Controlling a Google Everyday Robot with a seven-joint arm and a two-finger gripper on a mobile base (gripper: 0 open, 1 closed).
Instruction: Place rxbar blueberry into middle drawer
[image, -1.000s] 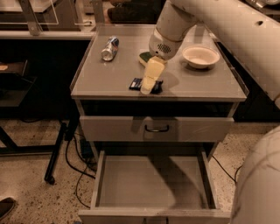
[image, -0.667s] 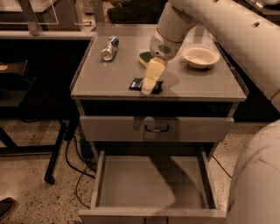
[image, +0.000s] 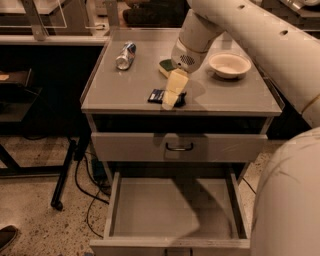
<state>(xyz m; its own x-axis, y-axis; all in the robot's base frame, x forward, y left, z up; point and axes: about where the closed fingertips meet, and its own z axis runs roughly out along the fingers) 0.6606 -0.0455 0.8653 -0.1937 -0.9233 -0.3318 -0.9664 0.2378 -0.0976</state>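
Grey cabinet top (image: 120, 95) in a dim workroom: the gripper (image: 171, 98) stands tip-down on the rxbar blueberry (image: 156, 95) near the front edge; whether it has closed cannot be told. The bar appears light, flat and slick-wrapped, probably best pinched across its narrow width. The middle drawer (image: 150, 210) lies open below.

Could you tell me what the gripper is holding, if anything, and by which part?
Cannot tell: the gripper sits over the right end of the rxbar blueberry, which lies on the cabinet top.
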